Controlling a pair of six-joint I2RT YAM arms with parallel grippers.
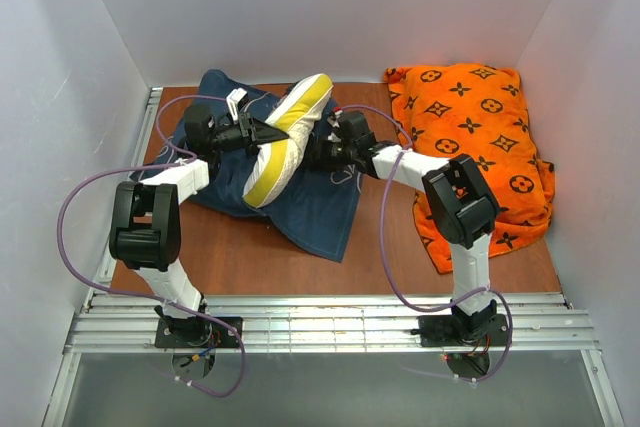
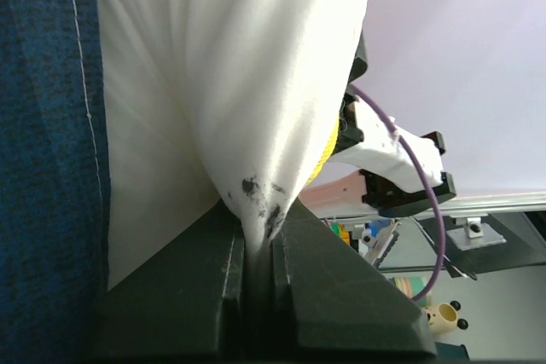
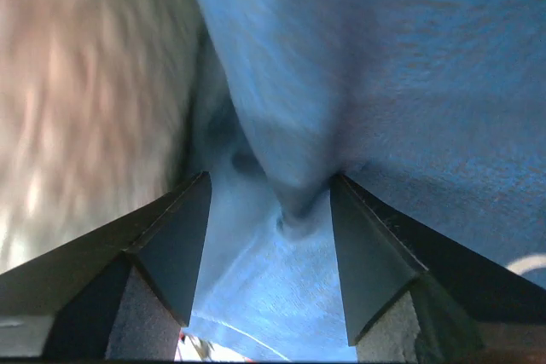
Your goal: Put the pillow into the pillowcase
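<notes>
Masking pillowcase (image 1: 320,212) centre — tilted pillow (image 1: 285,142)

A white pillow (image 1: 288,139) banded in yellow shows dark smudges at one pinched corner. Beneath the pillow is a dark navy pillowcase (image 1: 322,212) with thin white line markings. To the pillow's right, an orange cloth (image 1: 480,132) carries a dark monogram pattern on the reddish-brown table (image 1: 250,262).

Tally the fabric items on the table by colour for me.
White: 1, plump white rectangular pillow with yellow edge band
Navy: 1, dark navy fabric pillowcase
Orange: 1, orange monogram-patterned flat cloth
Total: 3
</notes>
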